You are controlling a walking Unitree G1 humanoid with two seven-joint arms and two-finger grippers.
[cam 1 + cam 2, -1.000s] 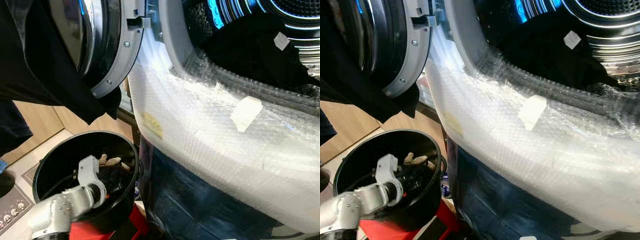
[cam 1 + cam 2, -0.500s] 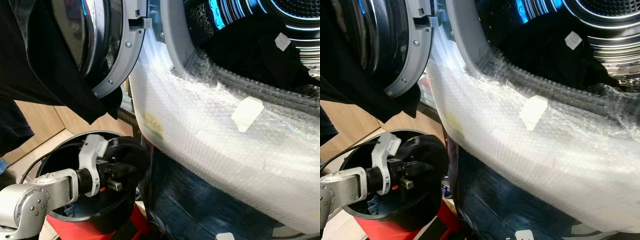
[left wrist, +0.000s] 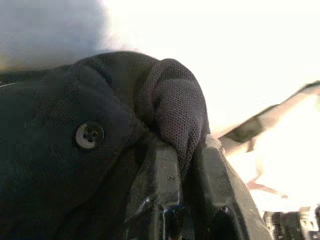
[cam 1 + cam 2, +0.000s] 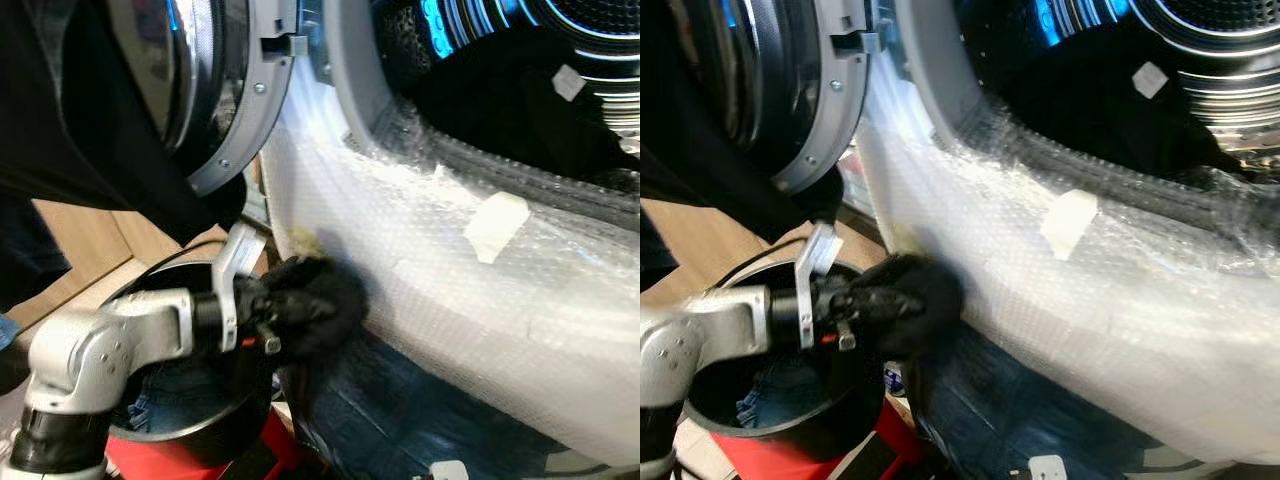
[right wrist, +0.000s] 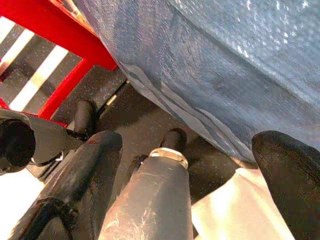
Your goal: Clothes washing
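1 black bucket (image 4: pixel 190 440) below left gripper (image 4: pixel 275 318), blue denim inside. Left gripper clamped on 1 black garment (image 4: pixel 315 305), just above bucket rim, against bubble-wrapped washer front (image 4: pixel 480 290). 1 dark garment (image 4: pixel 520 100) up right, in drum. Right gripper (image 5: pixel 200 165) spread wide, near floor.

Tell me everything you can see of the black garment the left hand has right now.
The black garment is a bunched, soft dark lump, held off the black bucket and close against the bubble-wrapped washer front. In the left wrist view it looks like fine mesh knit with a small dark button. A fold of it is pinched between the left hand's fingers, and part of it hangs down below the hand. Whether it touches the washer front cannot be told.
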